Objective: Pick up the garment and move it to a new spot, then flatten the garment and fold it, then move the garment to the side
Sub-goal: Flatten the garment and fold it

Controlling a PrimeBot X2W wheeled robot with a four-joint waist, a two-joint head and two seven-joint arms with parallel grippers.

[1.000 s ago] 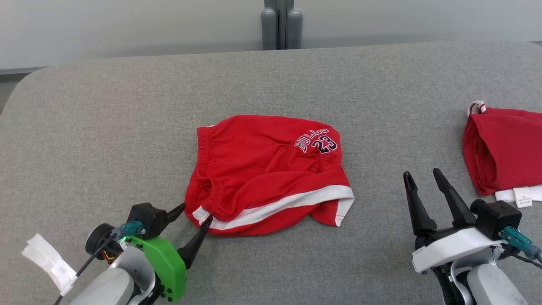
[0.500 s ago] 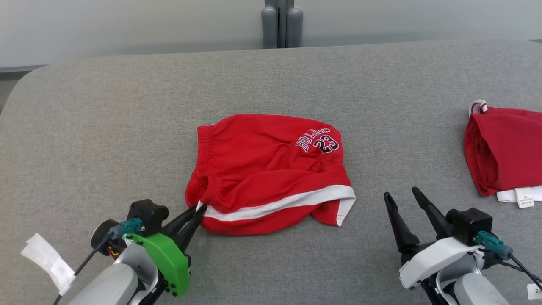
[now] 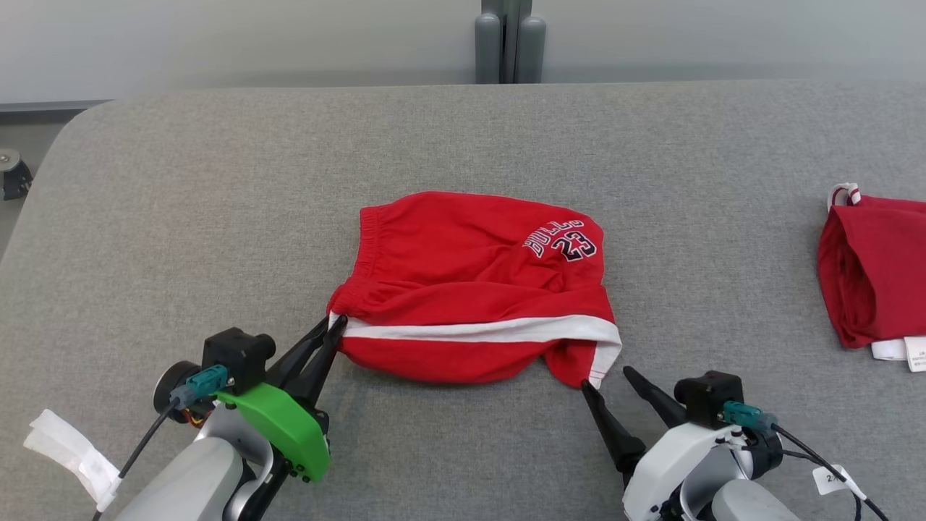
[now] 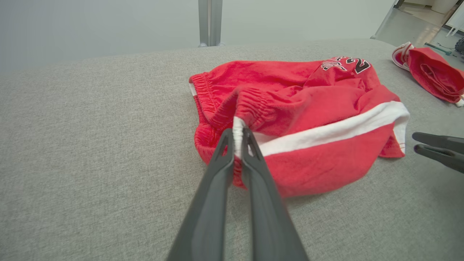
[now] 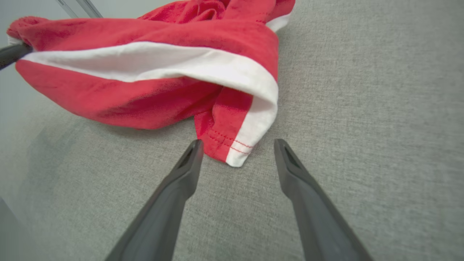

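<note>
Even, diffuse light, seemingly from overhead — soft shadow beneath the garment (image 5: 119, 105); wrist views bow at edges, corners hazy.

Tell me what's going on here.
The robot is taking hold of the red shorts lying crumpled on the grey surface. Its left pincer is shut on the waistband corner. The right pincer is open, with its tips at the hem corner on the other end, not yet gripping. A second red garment lies off to the right.
</note>
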